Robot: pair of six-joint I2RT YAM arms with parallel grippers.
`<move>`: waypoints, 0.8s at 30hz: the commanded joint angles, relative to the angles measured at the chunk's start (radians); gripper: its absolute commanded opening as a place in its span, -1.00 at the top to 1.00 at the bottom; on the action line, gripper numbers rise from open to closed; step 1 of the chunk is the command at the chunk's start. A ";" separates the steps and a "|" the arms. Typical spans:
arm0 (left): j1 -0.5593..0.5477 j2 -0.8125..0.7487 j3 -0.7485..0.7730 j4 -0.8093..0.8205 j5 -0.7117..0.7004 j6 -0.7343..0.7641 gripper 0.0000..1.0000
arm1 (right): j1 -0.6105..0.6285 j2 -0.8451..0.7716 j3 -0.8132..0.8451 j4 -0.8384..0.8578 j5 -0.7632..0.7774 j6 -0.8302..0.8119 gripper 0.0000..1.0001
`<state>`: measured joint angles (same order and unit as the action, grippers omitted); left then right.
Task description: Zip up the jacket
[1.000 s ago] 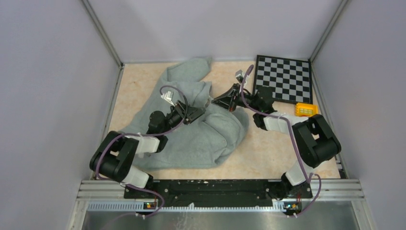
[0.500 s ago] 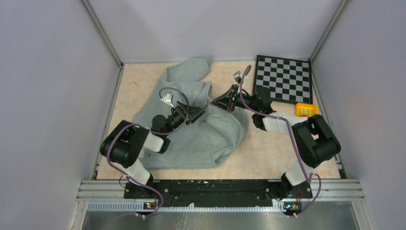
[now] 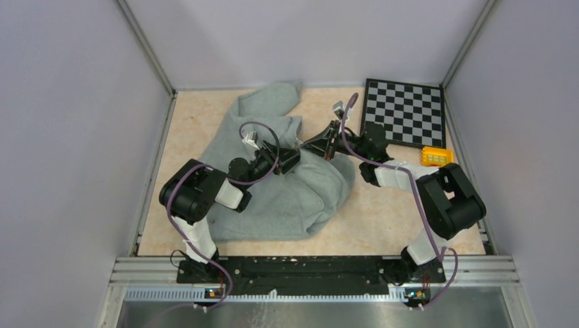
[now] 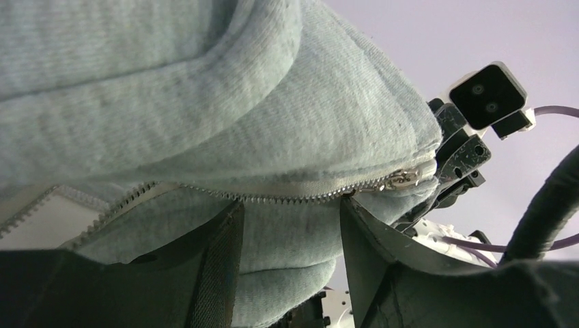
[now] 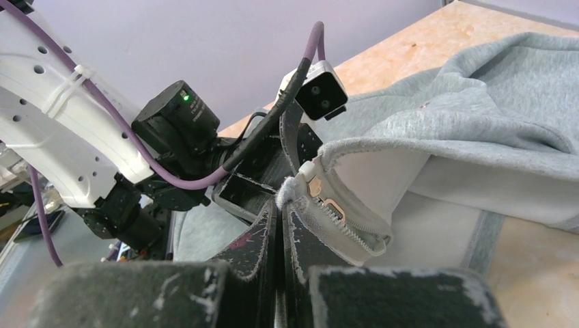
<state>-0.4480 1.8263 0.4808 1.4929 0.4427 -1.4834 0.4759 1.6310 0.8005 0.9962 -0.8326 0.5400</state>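
The light-grey fleece jacket (image 3: 287, 198) lies crumpled on the table left of centre. My right gripper (image 3: 322, 145) is shut on the jacket's front edge at the zipper's end, with fleece pinched at its tips (image 5: 283, 195). The metal pull (image 5: 329, 203) sits just beside those tips. My left gripper (image 3: 288, 161) is open, close to the right gripper. In the left wrist view the pale zipper (image 4: 273, 197) runs across just past the fingertips (image 4: 225, 232), a fold of jacket (image 4: 205, 102) bulges between the fingers, and the pull (image 4: 403, 179) is up to the right.
A black-and-white chessboard (image 3: 406, 113) lies at the back right. A small yellow block (image 3: 437, 156) sits in front of it, by the right wall. Grey walls enclose the table on three sides. The right arm's purple cable loops over the jacket's right edge.
My left gripper has moved right along the jacket towards the right gripper, and its elbow has swung right. The right gripper has stayed shut on the jacket edge.
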 commanded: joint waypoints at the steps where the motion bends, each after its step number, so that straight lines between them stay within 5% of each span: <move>1: -0.007 0.002 0.041 0.299 -0.022 -0.024 -0.12 | 0.015 -0.023 0.032 0.100 -0.019 -0.009 1.00; 11: -0.008 -0.045 -0.014 0.298 -0.085 0.033 0.36 | 0.015 -0.022 0.035 0.096 -0.023 -0.008 1.00; 18: -0.009 -0.106 -0.069 0.300 -0.060 0.190 0.10 | 0.015 -0.026 0.048 0.086 -0.040 -0.019 1.00; 24: 0.003 -0.165 -0.103 0.300 -0.045 0.214 0.15 | 0.015 -0.033 0.055 0.067 -0.049 -0.025 1.00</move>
<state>-0.4522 1.7271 0.4026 1.5059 0.3859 -1.3262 0.4759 1.6310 0.8005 1.0073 -0.8608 0.5350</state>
